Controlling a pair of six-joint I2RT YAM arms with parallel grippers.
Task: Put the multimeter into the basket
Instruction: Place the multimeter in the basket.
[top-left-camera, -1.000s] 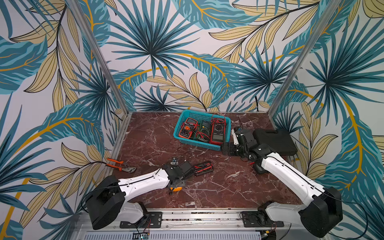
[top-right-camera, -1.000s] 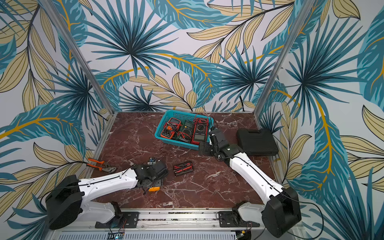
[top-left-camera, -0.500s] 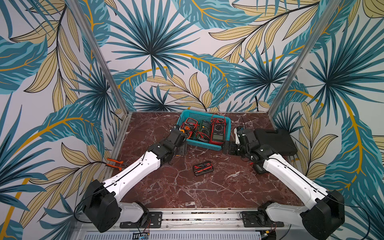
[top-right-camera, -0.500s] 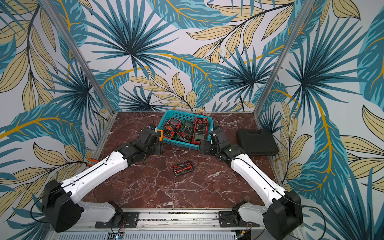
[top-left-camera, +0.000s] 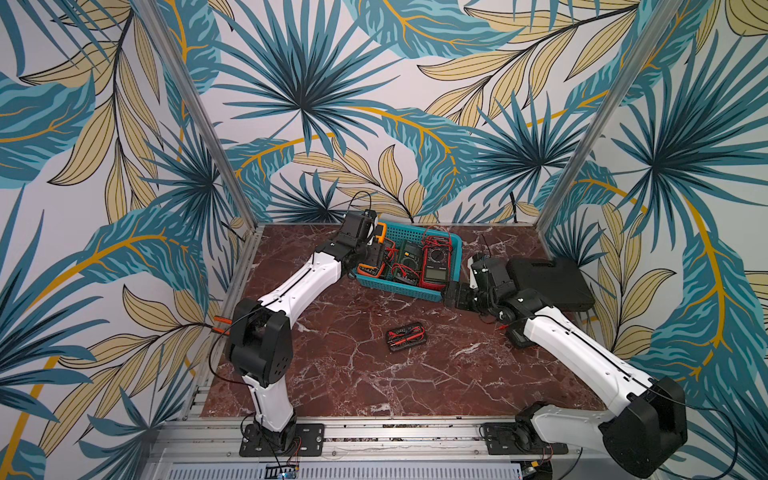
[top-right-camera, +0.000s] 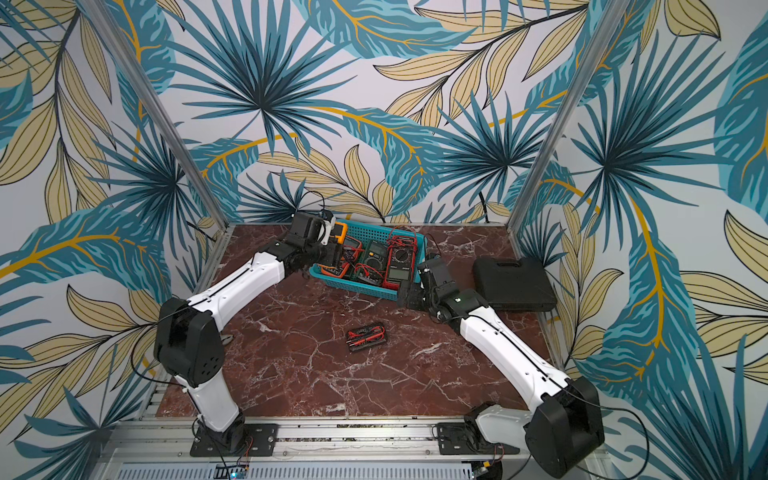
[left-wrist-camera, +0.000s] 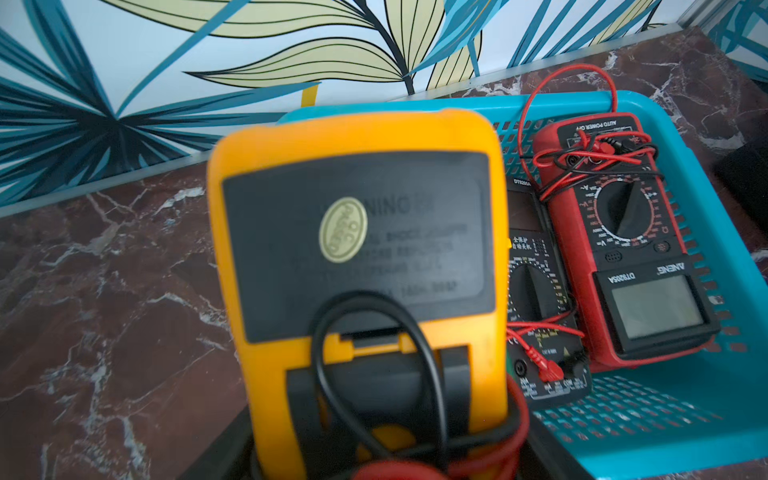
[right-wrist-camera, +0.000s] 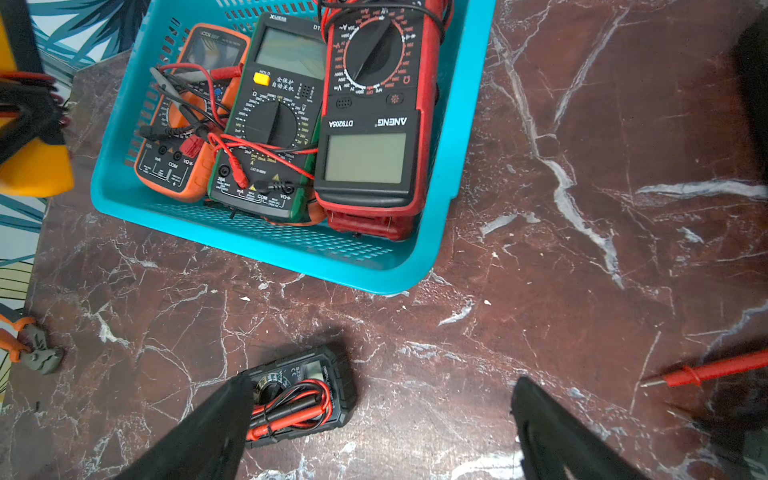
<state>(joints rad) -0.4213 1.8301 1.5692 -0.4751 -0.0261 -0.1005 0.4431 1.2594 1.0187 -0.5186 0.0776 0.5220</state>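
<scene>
Left wrist view shows my left claw clamped on the yellow multimeter, apparently poised over the far-left corner of the basket, so I should ease right, clear its rim, lower gently, then release; my right claw gapes empty.

Near the far edge of the worktop, the left gripper holds a yellow multimeter at one end of the teal basket; a black multimeter lies mid-worktop.
</scene>
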